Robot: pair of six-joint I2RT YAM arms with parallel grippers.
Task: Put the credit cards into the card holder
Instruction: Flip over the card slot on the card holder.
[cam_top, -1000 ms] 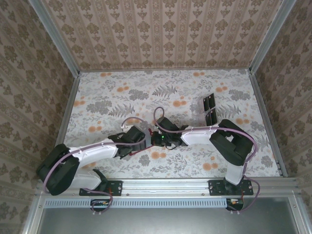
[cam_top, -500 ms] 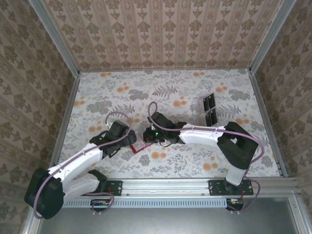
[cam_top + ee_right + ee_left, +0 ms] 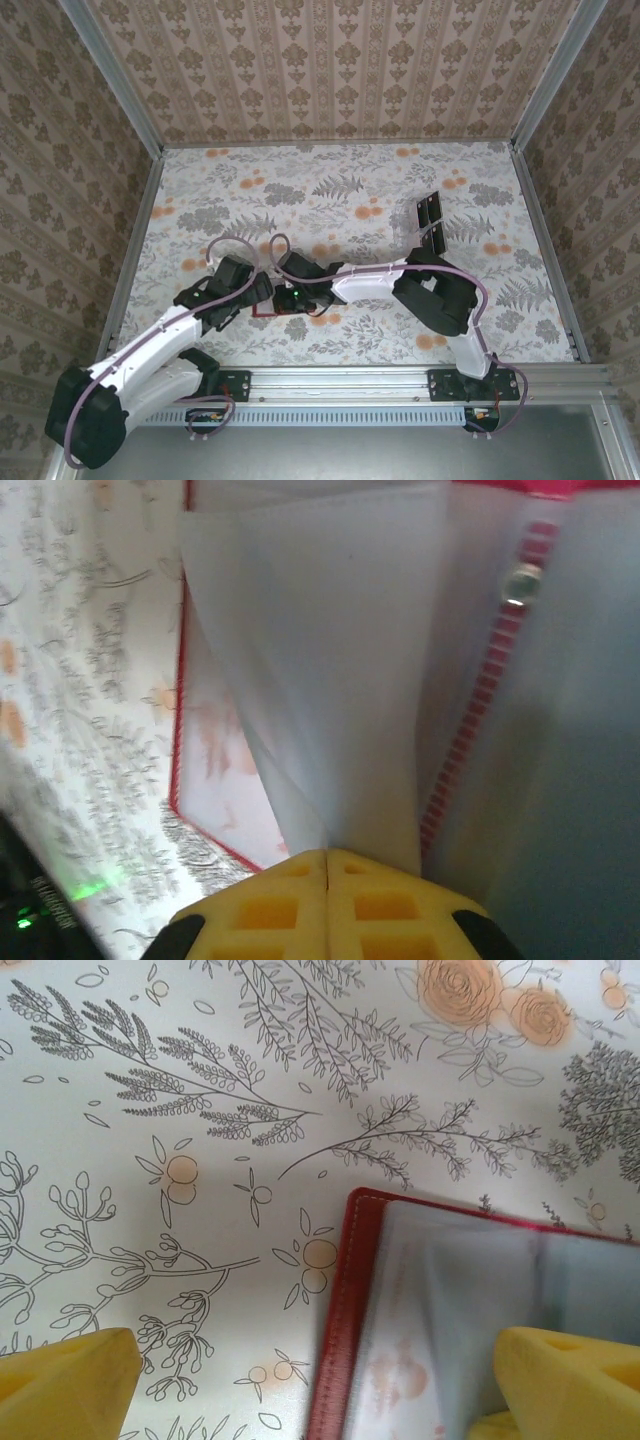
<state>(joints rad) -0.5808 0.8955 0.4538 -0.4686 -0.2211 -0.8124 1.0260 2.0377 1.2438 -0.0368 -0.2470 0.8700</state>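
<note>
Covering the table (image 3: 350, 190), a floral sheet of grey ferns and orange blooms sits boxed in by wallpapered walls (image 3: 330, 70). Left of centre, the left gripper (image 3: 318, 1382) hangs released, its yellow fingers (image 3: 60, 1385) spread either side of the stitched red edge of the card holder (image 3: 440, 1300), which lies open on the table. The right gripper (image 3: 325, 880) is clenched on one of its translucent sleeves. A clear rack with black panels (image 3: 430, 225) stands well apart at right.
</note>
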